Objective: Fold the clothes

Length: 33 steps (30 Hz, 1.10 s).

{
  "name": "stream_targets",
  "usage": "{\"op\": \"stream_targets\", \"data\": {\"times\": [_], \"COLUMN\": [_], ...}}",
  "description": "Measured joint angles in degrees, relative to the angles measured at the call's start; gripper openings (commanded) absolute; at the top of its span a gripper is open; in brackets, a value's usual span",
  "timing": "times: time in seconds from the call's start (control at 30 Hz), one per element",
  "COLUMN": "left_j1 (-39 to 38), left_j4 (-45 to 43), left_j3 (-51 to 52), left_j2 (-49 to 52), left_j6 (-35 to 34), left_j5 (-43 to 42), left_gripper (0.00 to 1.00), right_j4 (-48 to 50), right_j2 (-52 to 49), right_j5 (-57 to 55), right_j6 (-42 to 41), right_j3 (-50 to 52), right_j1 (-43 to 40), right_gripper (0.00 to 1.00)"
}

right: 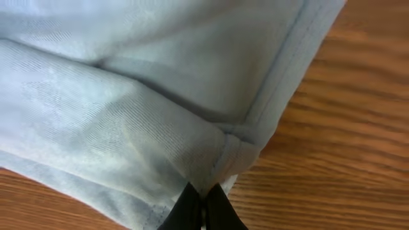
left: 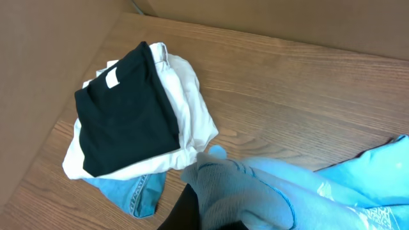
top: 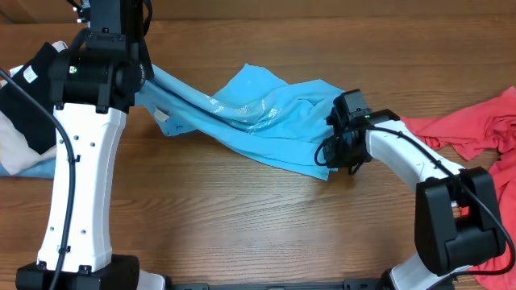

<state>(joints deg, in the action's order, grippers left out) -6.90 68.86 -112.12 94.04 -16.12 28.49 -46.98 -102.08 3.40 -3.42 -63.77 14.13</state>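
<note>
The light sky-blue T-shirt (top: 258, 113) is stretched across the table between my two grippers. Its left end is bunched over my left gripper (left: 208, 220), which is shut on the cloth; only one dark finger (left: 185, 207) shows under the folds. In the overhead view that gripper is hidden beneath its own arm. My right gripper (top: 328, 153) is shut on the shirt's lower right hem corner, low over the wood. In the right wrist view its tips (right: 204, 201) are pinched together on the hem seam (right: 275, 108). The coral-red T-shirt (top: 476, 129) lies crumpled at the right edge.
A folded pile of black, white and denim-blue clothes (left: 128, 121) sits at the table's left edge (top: 24, 121), close to my left arm (top: 89, 161). My right arm's base (top: 451, 225) stands at the front right, next to the red cloth.
</note>
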Motion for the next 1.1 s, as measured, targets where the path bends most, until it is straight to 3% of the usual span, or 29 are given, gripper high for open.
{"op": "stream_targets", "data": {"times": [0.37,0.67,1.1], "left_j1": [0.0,0.0,0.0], "left_j4": [0.2,0.1,0.2], "left_j3": [0.0,0.0,0.0], "left_j2": [0.0,0.0,0.0], "left_j6": [0.0,0.0,0.0], "left_j5": [0.0,0.0,0.0], "left_gripper": [0.05,0.05,0.05], "right_j4": [-6.3,-14.4,-36.6], "right_j2": [1.7,2.0,2.0], "right_j5": [-0.9,-0.9,0.7], "right_j6": [0.1,0.2,0.3], "right_j3": [-20.5,-21.4,-21.3], "right_j1": [-5.9,-6.1,-6.1], "right_gripper": [0.04,0.04,0.07]}}
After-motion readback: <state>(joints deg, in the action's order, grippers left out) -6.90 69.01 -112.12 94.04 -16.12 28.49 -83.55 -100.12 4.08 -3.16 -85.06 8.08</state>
